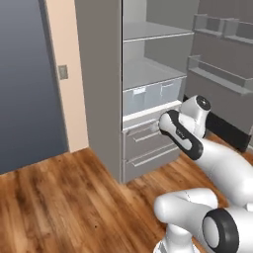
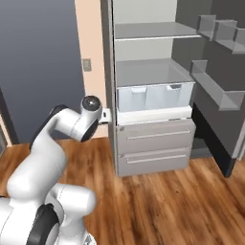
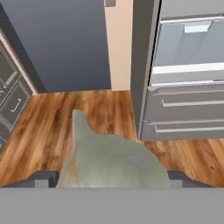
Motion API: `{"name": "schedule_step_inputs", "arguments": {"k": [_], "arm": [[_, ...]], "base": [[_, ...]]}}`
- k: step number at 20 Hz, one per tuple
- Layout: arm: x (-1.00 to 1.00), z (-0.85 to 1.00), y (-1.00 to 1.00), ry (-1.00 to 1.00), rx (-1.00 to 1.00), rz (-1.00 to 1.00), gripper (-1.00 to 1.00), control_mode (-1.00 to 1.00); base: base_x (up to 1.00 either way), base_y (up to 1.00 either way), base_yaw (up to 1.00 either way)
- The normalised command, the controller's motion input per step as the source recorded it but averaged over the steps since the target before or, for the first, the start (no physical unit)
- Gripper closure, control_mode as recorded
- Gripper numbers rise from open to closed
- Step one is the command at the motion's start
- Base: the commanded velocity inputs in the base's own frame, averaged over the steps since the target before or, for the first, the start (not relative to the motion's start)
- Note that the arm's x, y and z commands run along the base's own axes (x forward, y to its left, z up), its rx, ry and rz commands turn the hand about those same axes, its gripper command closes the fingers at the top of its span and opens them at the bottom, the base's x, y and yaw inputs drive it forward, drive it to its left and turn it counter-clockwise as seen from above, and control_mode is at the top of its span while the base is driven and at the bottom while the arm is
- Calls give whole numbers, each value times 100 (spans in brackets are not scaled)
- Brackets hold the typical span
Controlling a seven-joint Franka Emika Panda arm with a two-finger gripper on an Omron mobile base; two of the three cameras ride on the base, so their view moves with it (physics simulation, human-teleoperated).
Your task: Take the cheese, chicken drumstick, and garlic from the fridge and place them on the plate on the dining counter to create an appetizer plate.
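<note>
- The gripper (image 3: 113, 180) has its two dark fingertips (image 3: 43, 178) set wide apart, one on each side of the garlic (image 3: 109, 157); it grips the bulb between them
- The garlic is a pale cream bulb with a pointed tip, held up off the ground; the wooden floor (image 3: 48, 127) shows below and behind it in the hand view
- In the right base view the white arm (image 2: 48, 143) bends toward the left side of the fridge (image 2: 107, 57), its wrist just beside the fridge's outer wall
- The fridge stands open; two grey lower drawers (image 2: 155, 146) with bar handles sit at the bottom, both shut
- Above them are two clear bluish drawers (image 2: 153, 95) side by side; higher up, pale shelves (image 2: 153, 29) lie bare
- The fridge door (image 2: 215, 91) is swung out to the right, its bins facing inward
- Left of the fridge runs a peach strip of wall with a small switch plate (image 2: 86, 64); beyond that is a dark blue-grey panel (image 2: 43, 62)
</note>
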Motion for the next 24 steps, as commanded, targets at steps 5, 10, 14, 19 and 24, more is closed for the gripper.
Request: {"name": "schedule_step_inputs", "arguments": {"k": [5, 10, 14, 19, 24], "arm": [[0, 0, 0, 0, 0, 0, 100, 100], [0, 0, 0, 0, 0, 0, 100, 100], [0, 0, 0, 0, 0, 0, 100, 100], [0, 0, 0, 0, 0, 0, 100, 100], [0, 0, 0, 0, 0, 0, 100, 100]], "base": [[-100, -24, 0], [-100, -50, 6], [-100, -33, 6], [-100, -34, 5], [-100, -30, 5]]}}
